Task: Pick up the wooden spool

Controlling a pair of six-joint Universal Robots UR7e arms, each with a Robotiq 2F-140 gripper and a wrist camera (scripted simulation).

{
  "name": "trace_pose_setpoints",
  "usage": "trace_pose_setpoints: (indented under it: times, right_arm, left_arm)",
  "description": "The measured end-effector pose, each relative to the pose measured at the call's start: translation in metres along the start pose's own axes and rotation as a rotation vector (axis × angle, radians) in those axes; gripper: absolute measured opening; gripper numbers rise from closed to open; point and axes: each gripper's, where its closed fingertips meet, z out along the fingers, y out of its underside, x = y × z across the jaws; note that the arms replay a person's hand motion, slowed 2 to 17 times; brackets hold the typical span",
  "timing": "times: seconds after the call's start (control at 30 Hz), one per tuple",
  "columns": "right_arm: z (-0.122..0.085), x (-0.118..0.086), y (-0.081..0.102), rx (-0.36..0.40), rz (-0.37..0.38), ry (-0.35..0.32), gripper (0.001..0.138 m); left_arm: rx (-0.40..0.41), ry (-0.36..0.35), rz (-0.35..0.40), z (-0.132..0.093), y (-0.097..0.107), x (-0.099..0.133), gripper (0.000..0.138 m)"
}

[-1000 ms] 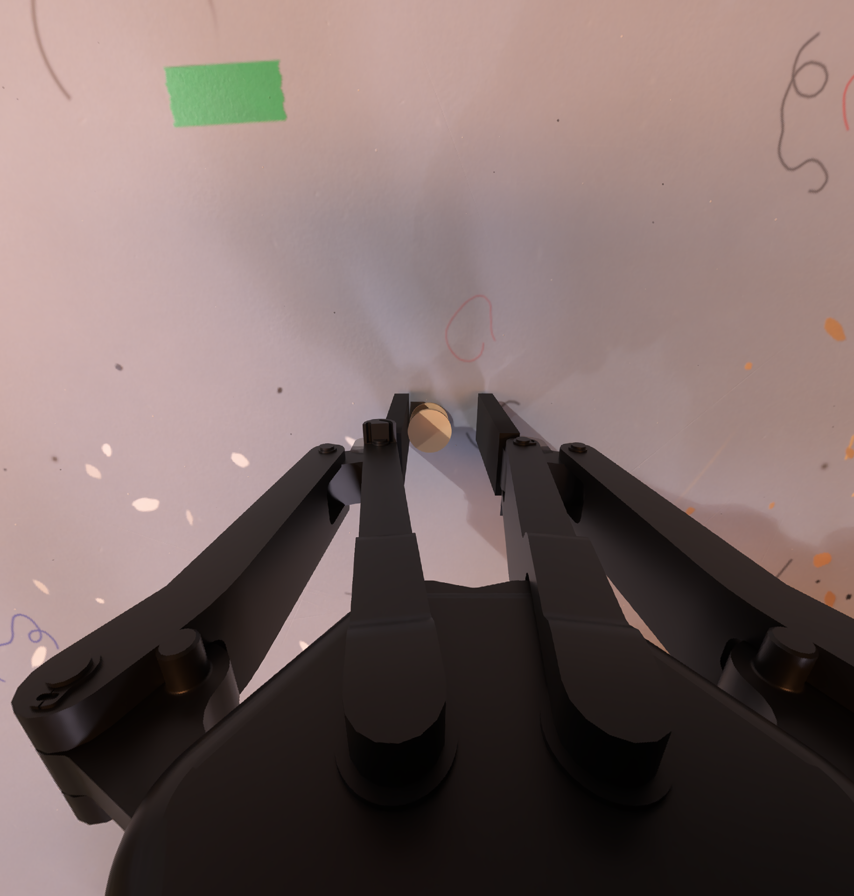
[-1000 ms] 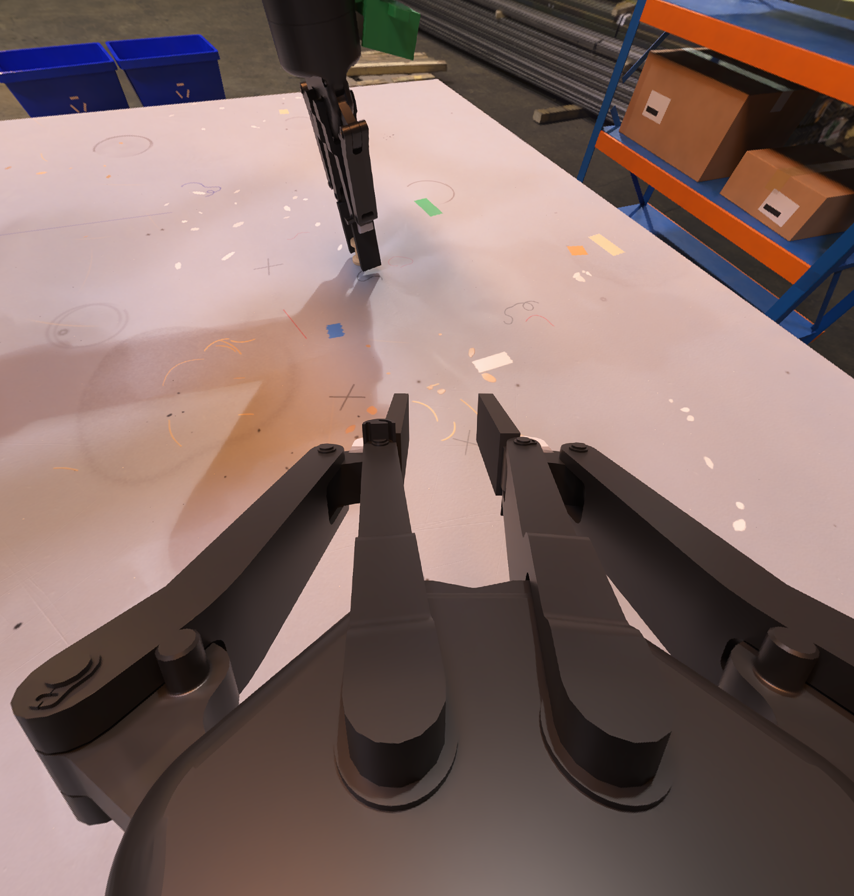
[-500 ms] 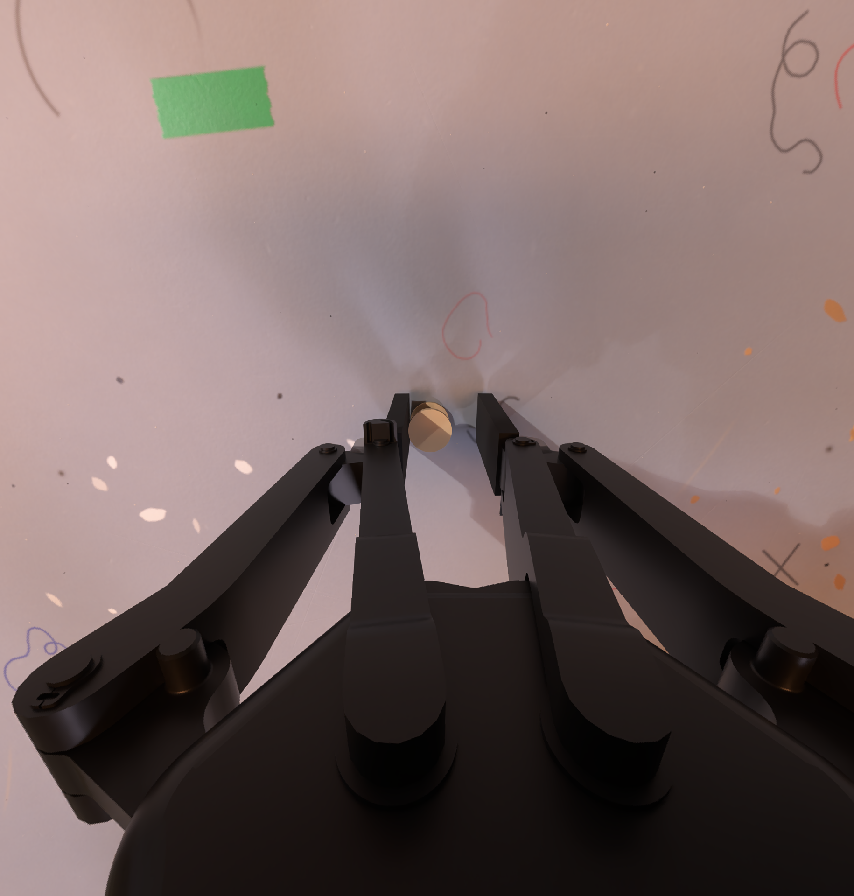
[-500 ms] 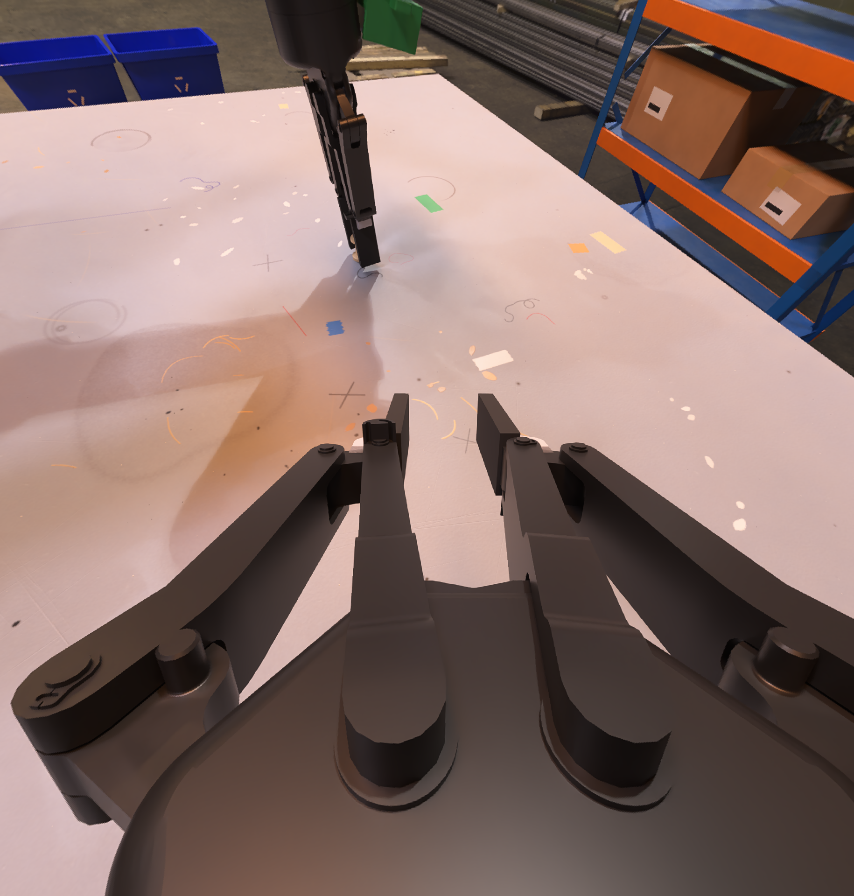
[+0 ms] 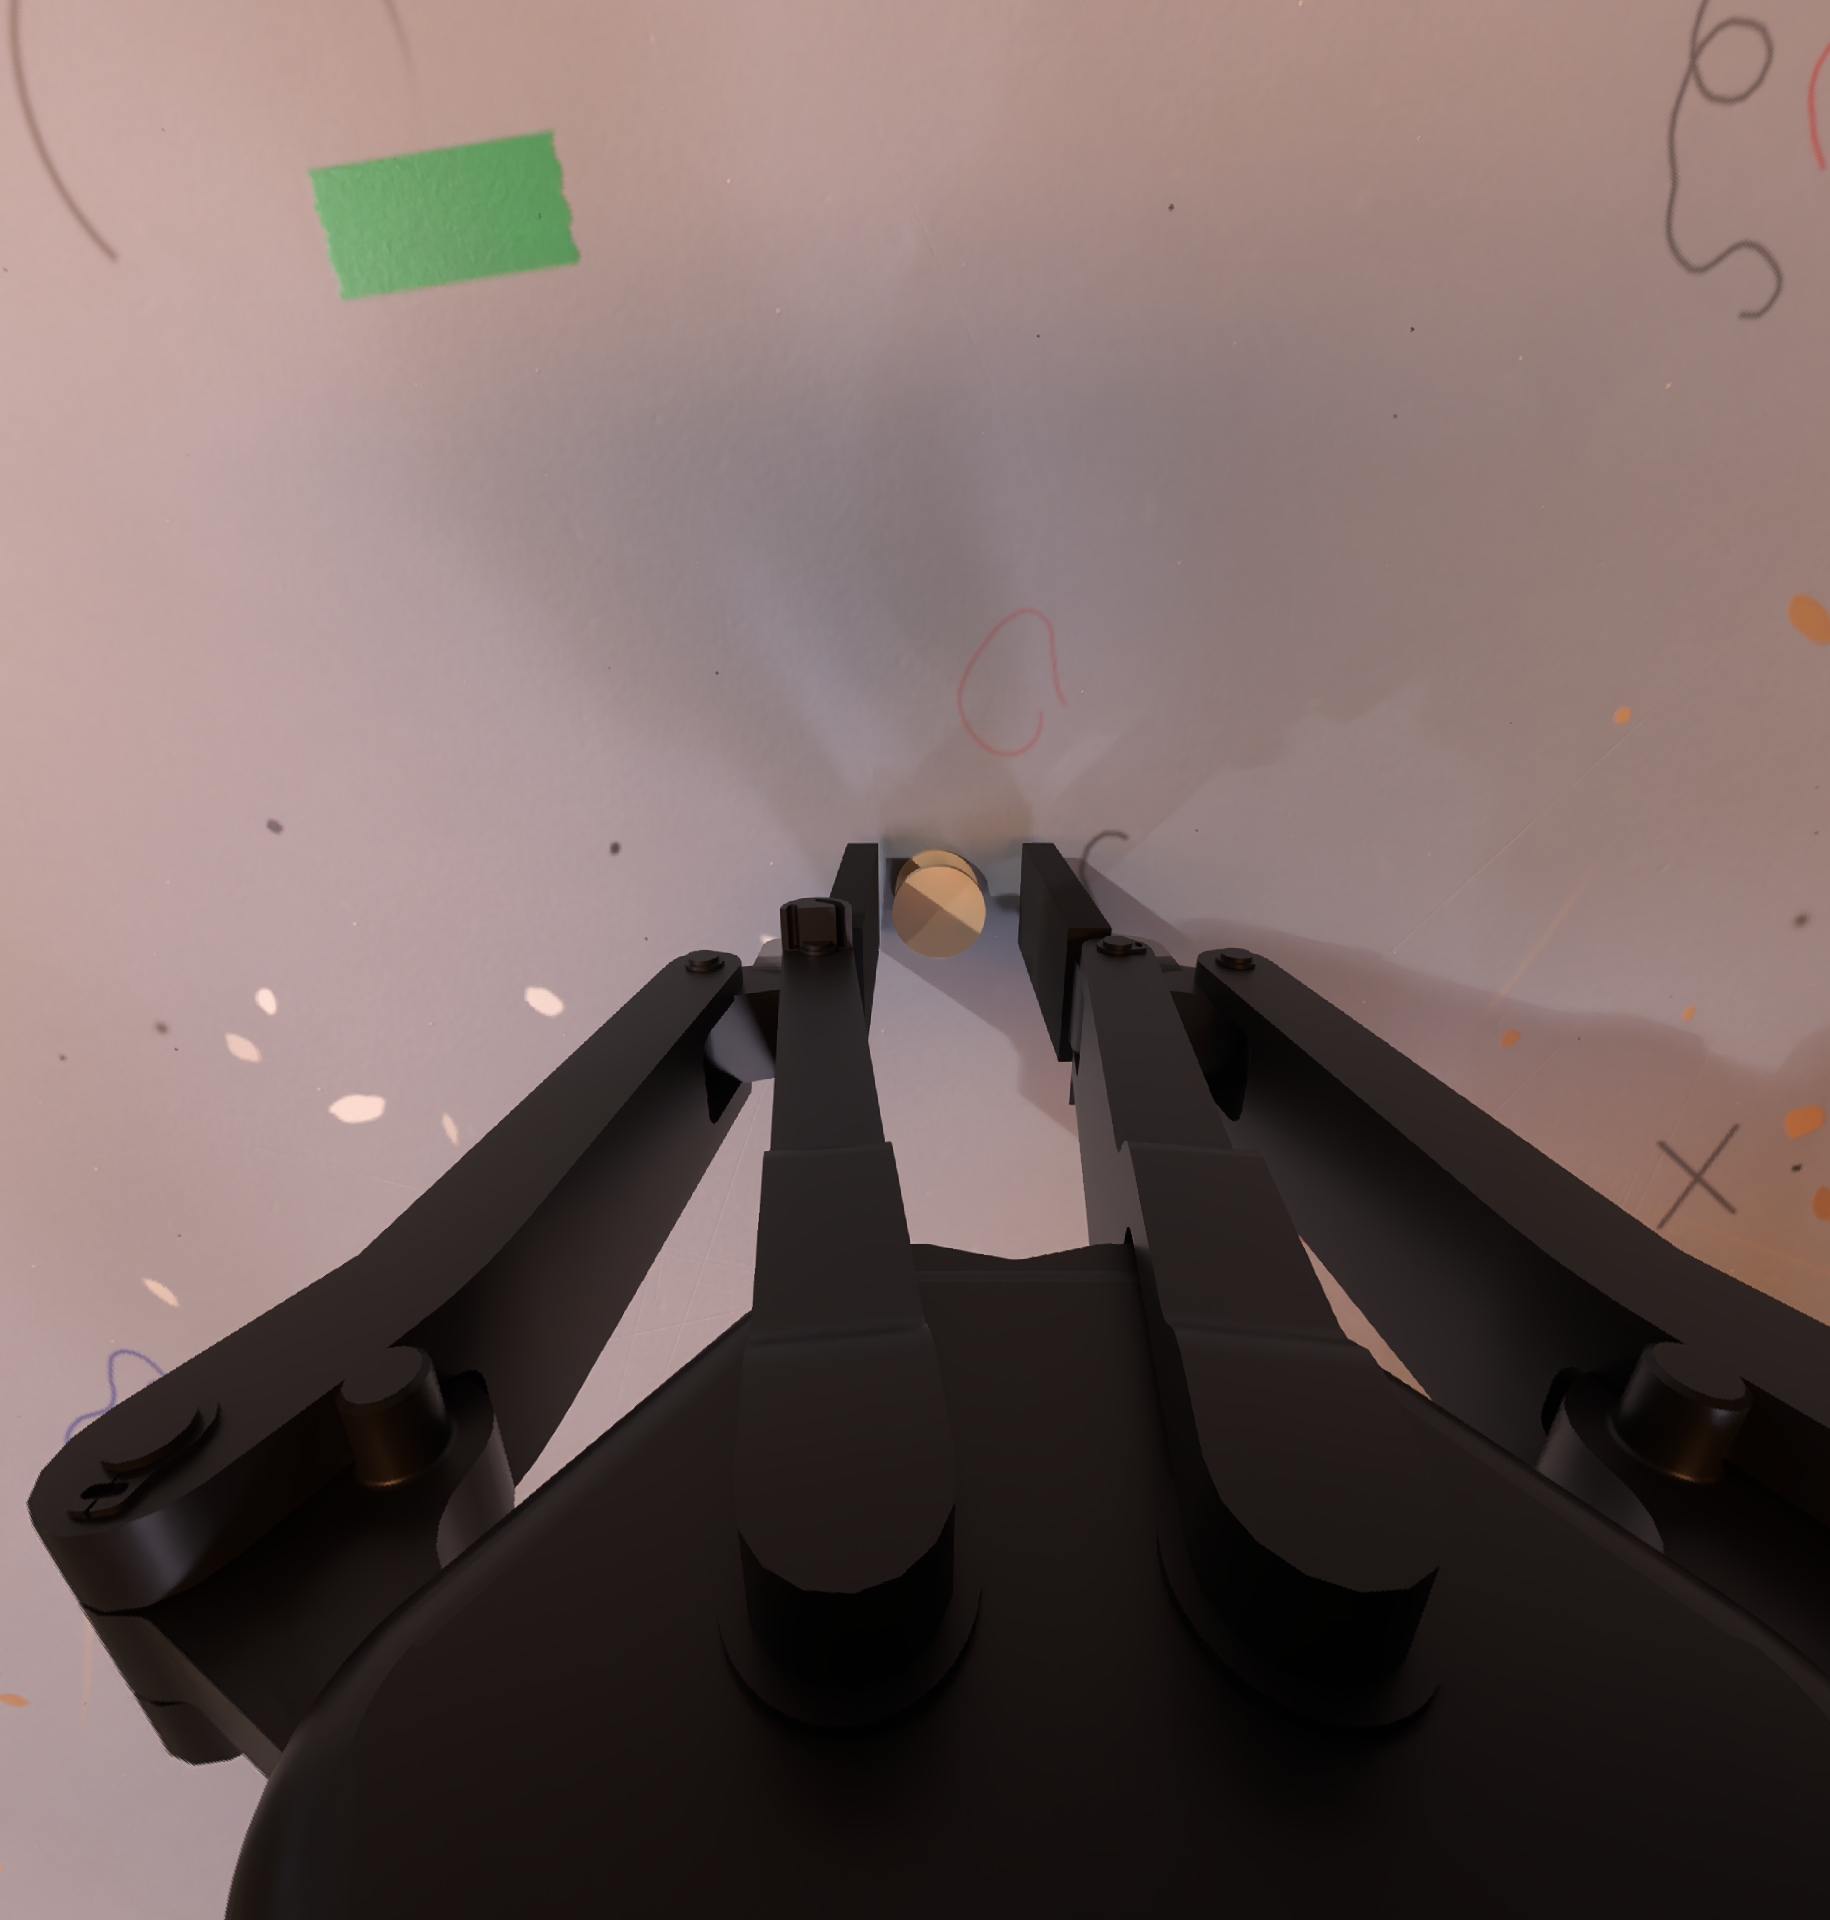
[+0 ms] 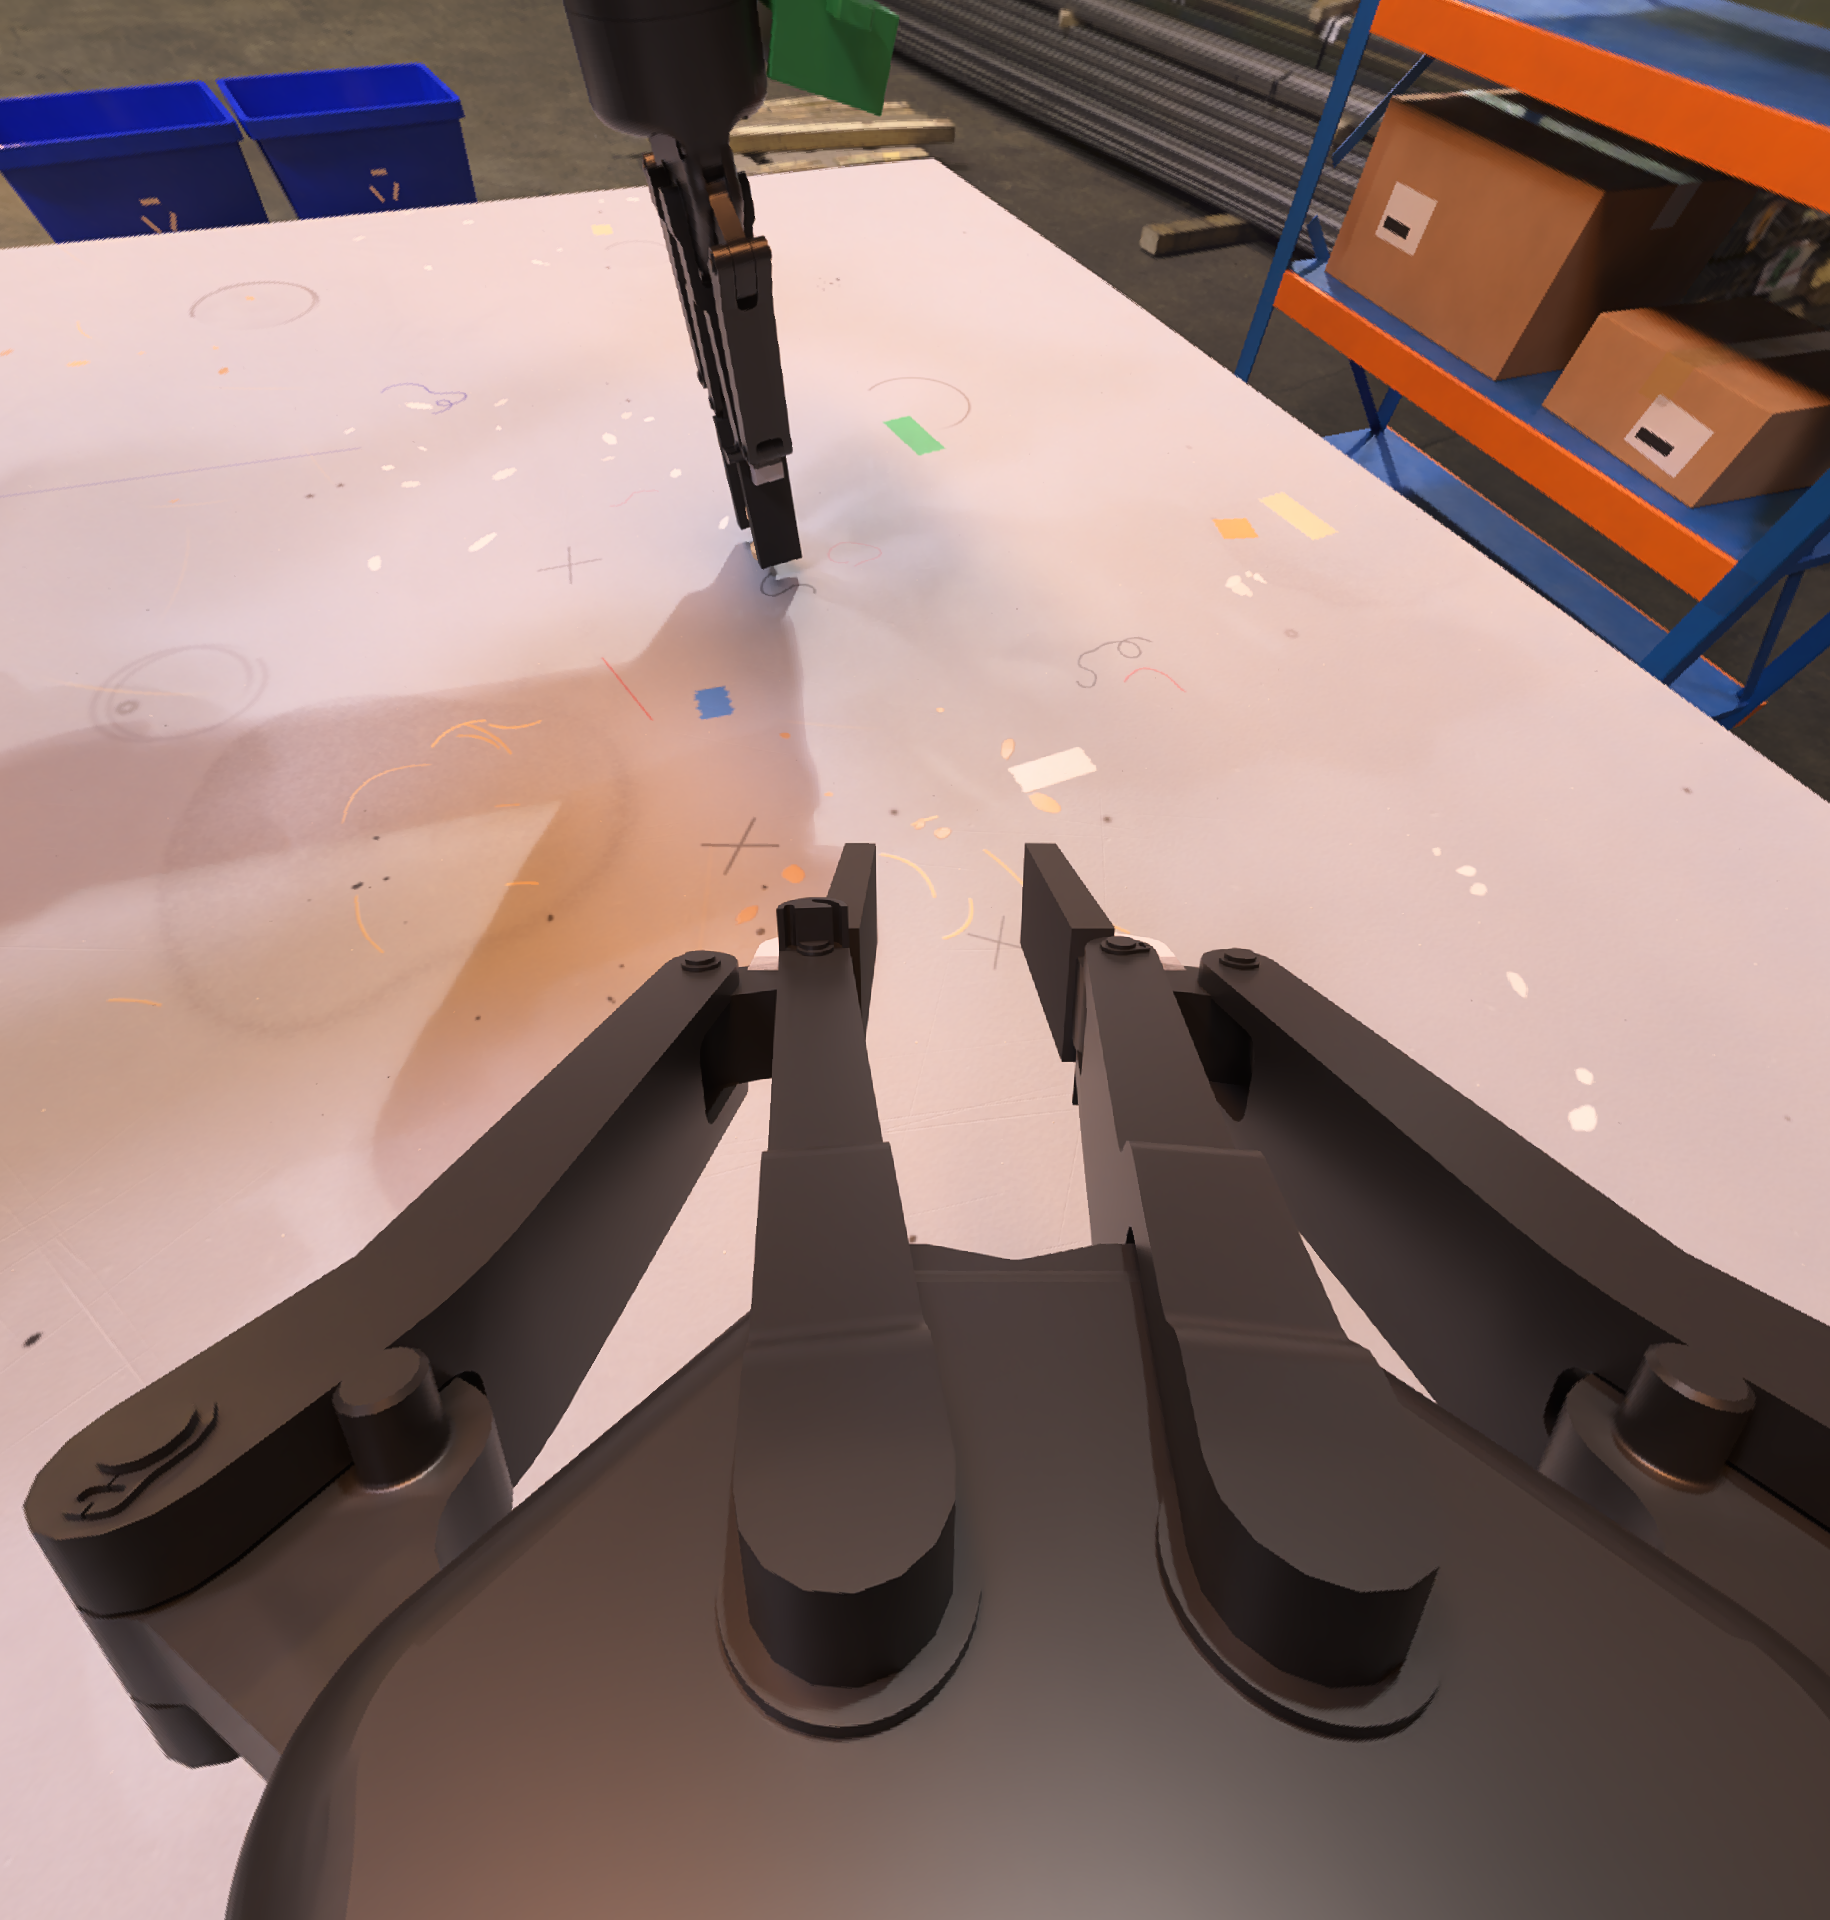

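Wooden spool sits on table btwn left gripper fingers, close to left one, gap on right, jaws part open; prob light, stiff, smooth, so pinch round sides; right gripper near, part open, empty.

Left tool pointing steeply down, fingers parted. Right tool angled forward, fingers parted, empty.
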Motion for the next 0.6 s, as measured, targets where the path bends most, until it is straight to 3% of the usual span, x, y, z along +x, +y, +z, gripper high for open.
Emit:
trace_pose_setpoints:
  times: [0.23,0.33,0.6]
  right_arm:
    - [-0.0002,0.0007,0.0001,0.001,0.002,0.0,0.038]
    - [-0.0003,0.0009,0.0002,0.001,0.002,0.0,0.038]
    - [-0.0002,0.0013,0.0004,0.0,0.002,0.002,0.038]
  left_arm:
    - [0.001,0.003,0.017,-0.0023,0.0001,-0.0021,0.034]
    - [0.008,-0.001,0.026,-0.0044,-0.0004,-0.0043,0.022]
    - [0.035,0.002,0.046,-0.0093,-0.0035,-0.0068,0.022]
